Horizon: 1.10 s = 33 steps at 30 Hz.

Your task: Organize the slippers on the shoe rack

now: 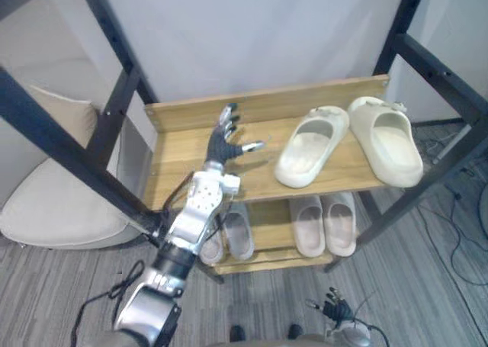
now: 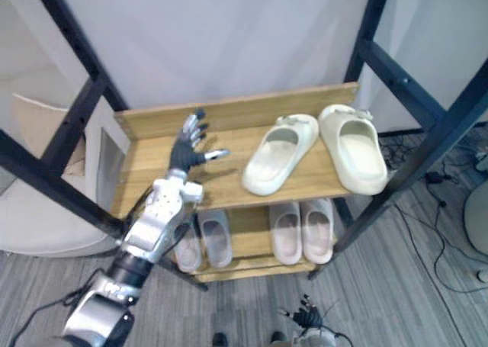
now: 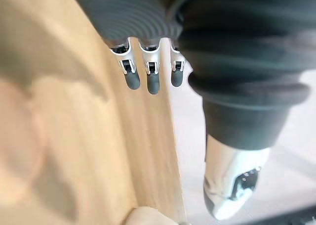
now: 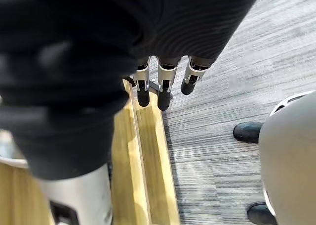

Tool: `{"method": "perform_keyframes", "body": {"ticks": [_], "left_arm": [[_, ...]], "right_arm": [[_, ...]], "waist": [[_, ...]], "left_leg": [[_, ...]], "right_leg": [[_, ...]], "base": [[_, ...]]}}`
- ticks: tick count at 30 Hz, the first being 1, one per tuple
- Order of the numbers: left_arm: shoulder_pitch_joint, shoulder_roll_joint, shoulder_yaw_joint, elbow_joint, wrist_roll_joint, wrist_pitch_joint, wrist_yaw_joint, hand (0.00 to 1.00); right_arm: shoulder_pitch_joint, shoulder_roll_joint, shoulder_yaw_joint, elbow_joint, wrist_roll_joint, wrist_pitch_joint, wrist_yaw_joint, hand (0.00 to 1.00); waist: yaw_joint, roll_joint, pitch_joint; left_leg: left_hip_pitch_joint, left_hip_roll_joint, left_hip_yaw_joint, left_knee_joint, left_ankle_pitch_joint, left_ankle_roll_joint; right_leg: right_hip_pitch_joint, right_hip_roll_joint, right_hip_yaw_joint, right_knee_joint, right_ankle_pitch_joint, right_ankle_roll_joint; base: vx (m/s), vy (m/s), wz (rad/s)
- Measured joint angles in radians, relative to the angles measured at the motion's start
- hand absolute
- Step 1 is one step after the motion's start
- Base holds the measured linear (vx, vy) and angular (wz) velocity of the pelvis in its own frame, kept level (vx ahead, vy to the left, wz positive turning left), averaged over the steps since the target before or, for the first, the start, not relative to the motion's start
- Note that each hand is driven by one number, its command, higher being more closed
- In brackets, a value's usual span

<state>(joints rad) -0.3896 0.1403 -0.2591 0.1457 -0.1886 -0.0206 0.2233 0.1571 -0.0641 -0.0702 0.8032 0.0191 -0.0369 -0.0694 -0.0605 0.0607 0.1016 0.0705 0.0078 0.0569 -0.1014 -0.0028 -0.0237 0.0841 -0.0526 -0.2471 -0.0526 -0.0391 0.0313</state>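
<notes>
Left eye view: left hand [image 1: 220, 146], fingers [image 1: 228, 117] spread, above shoe rack [image 1: 177, 158].

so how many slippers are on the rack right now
6. Top shelf: one cream slipper angled at centre, another to its right. Lower shelf: a pale pair on the right, a grey pair on the left, partly behind the left arm; more could be hidden there.

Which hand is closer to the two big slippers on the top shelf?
Left. The left hand is over the top shelf, beside the slippers; the right hand hangs far below them.
</notes>
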Motion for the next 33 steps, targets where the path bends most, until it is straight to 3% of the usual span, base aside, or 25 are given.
{"method": "perform_keyframes", "body": {"ticks": [6,16,23,33], "left_arm": [[0.02,0.0,-0.029,-0.013,-0.031,-0.02,-0.037,0.0],[0.005,-0.01,-0.125,-0.006,-0.032,-0.021,-0.074,0.0],[-0.067,-0.049,-0.238,0.072,-0.051,-0.016,-0.082,0.0],[-0.177,-0.104,-0.33,0.184,-0.071,-0.018,-0.093,0.0]], "right_arm": [[-0.003,0.005,0.038,0.003,-0.005,0.007,0.001,0.0],[-0.028,0.008,0.048,0.044,-0.012,0.01,0.0,0.0],[-0.042,0.018,0.057,0.079,-0.011,0.01,-0.009,0.0],[-0.06,0.021,0.057,0.081,-0.008,0.01,-0.012,0.0]], "waist": [[0.002,-0.029,-0.002],[0.002,-0.046,-0.007],[0.0,-0.071,-0.015],[-0.009,-0.085,-0.008]], "left_leg": [[0.001,-0.001,-0.009,0.0,0.0,-0.001],[0.001,-0.001,-0.005,-0.001,0.0,-0.001],[0.0,-0.002,-0.004,-0.001,0.005,-0.001],[0.0,-0.002,0.0,-0.002,0.006,-0.001]], "right_leg": [[0.019,0.001,-0.016,-0.024,0.005,0.0],[0.022,0.0,-0.015,-0.035,0.018,0.001],[0.02,0.0,-0.014,-0.037,0.025,0.002],[0.017,0.001,-0.012,-0.038,0.026,0.002]], "base": [[0.0,-0.005,0.07],[-0.02,0.004,-0.01],[-0.03,0.006,-0.01],[0.0,0.0,0.0]]}}
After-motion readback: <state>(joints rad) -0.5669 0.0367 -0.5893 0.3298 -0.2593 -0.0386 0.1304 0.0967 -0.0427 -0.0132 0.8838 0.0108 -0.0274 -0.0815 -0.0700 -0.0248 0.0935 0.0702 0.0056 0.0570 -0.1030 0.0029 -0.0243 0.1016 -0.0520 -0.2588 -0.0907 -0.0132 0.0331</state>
